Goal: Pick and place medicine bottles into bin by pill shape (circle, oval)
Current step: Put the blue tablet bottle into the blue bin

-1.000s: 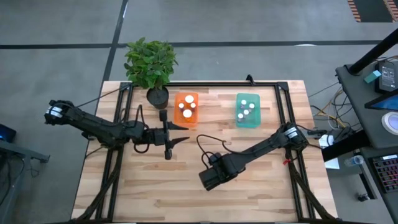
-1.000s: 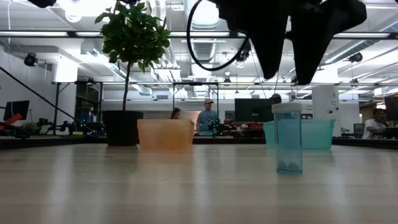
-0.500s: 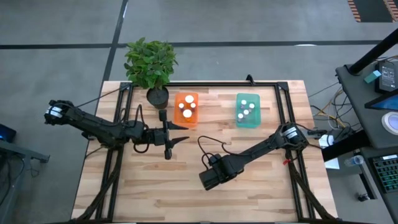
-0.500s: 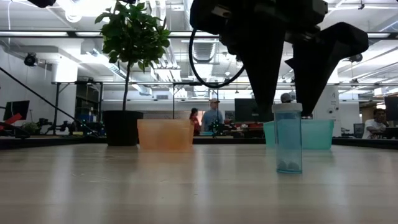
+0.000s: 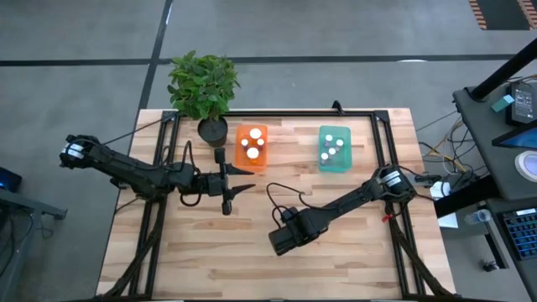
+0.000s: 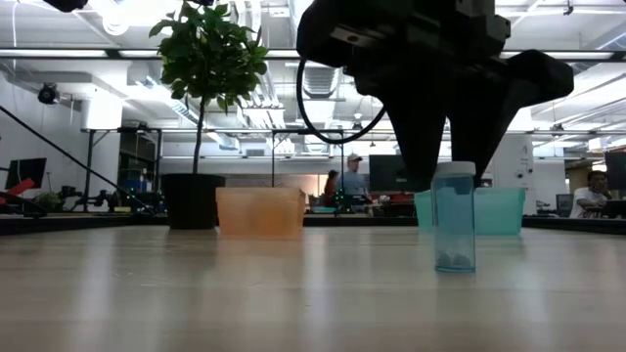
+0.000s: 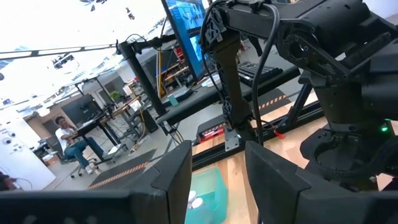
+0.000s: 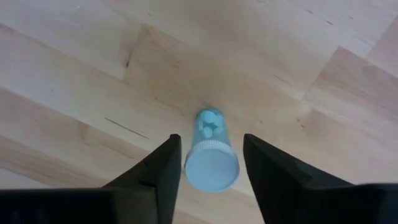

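- The left gripper point(image 5: 226, 189) hangs over the left-middle of the table point(image 5: 352, 260). Its fingers are apart and hold nothing. It stays out of the way so the other arm has room.
- The orange tub point(image 5: 252, 165) sits at the back with white-capped bottles point(image 5: 254, 143) in it. It is for one pill shape.
- The right gripper point(image 8: 211, 155) is low over the front-middle of the table, pointing down. One blue bottle point(image 8: 211, 165) stands upright there, on the wood, between its fingers. A thin gap shows on each side of the cap, so it looks open — not pinching yet. Coming from above lets it grab just under the cap.
- The pills inside are too small to tell if they are circle or oval.
- The teal tub point(image 5: 336, 166) sits back right, with more bottles point(image 5: 331, 147) — the other shape goes there.
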Motion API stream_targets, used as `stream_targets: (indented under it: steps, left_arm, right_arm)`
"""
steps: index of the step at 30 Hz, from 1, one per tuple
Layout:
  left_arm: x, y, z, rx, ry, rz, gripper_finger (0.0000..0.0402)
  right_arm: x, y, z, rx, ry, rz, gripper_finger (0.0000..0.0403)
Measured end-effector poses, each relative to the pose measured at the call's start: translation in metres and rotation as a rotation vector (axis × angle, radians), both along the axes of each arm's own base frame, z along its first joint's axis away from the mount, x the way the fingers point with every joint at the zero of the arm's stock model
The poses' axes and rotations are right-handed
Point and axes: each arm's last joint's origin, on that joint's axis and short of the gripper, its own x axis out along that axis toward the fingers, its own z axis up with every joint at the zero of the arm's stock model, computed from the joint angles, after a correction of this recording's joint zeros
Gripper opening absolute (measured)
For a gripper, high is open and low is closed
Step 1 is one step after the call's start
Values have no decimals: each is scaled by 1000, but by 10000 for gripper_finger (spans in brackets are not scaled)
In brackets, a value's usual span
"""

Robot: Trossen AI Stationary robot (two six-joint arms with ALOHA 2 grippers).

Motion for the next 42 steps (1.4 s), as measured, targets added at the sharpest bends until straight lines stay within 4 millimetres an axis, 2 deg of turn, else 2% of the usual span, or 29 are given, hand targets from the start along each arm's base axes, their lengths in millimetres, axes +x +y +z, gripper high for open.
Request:
stream_targets:
  steps: [9,21,27,33,37,42]
  left_arm:
    - [0,0,0,0,0,0,132]
    - [0,0,0,0,0,0,132]
    - [0,0,0,0,0,1,132]
    - [0,0,0,0,0,1,132]
    - [0,0,0,0,0,1,132]
    - [0,0,0,0,0,1,132]
  right_arm:
    - [0,0,0,2,-5,2,108]
    - [0,-1,4,20,13,23,117]
    - [5,-5,23,17,2,67,113]
    - [8,-19,46,-9,19,127,116]
    - [10,-33,63,-42,26,179,113]
    - [8,-62,82,-106,86,246,115]
